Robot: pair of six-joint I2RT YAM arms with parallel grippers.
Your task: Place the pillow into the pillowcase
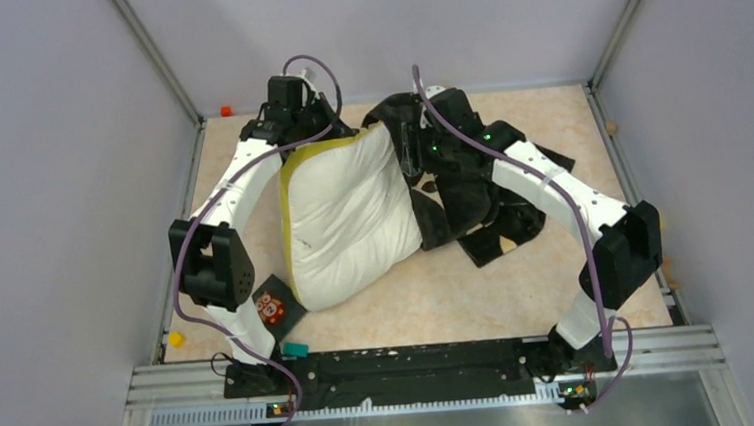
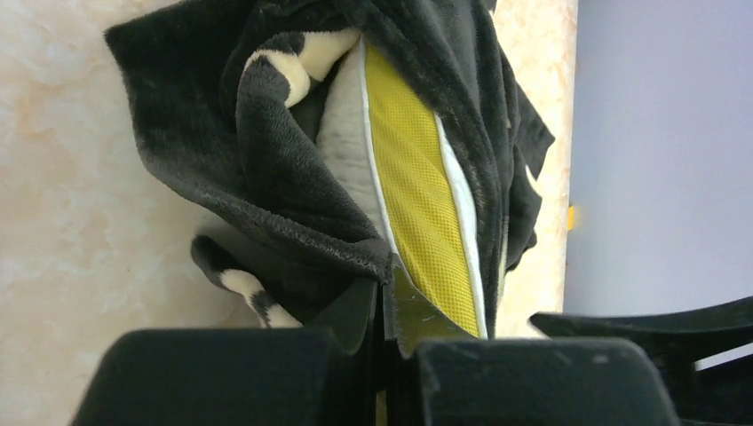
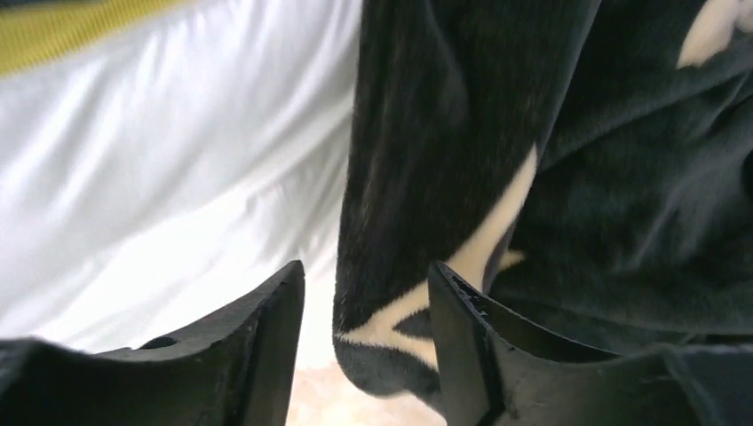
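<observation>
table (image 1: 519,293), beige and marbled, sat between grey walls (image 1: 51,196); pillow (image 1: 348,220) lay centre-left, pillowcase (image 1: 473,206) bunched against its right side. left wrist: left gripper (image 2: 384,319) clamped on pillowcase's edge. right wrist: right gripper (image 3: 366,319) stood half open around a pillowcase fold.

pillow (image 1: 348,220): far edge mostly clear of the pillowcase (image 1: 473,206)
card (image 1: 271,308): partly under the left arm (image 1: 218,267), its picture too small to tell

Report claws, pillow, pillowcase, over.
Left claw shut on pillowcase edge. Right claw open around pillowcase fold. Pillow mostly outside pillowcase. Card at pillow's near corner.
</observation>
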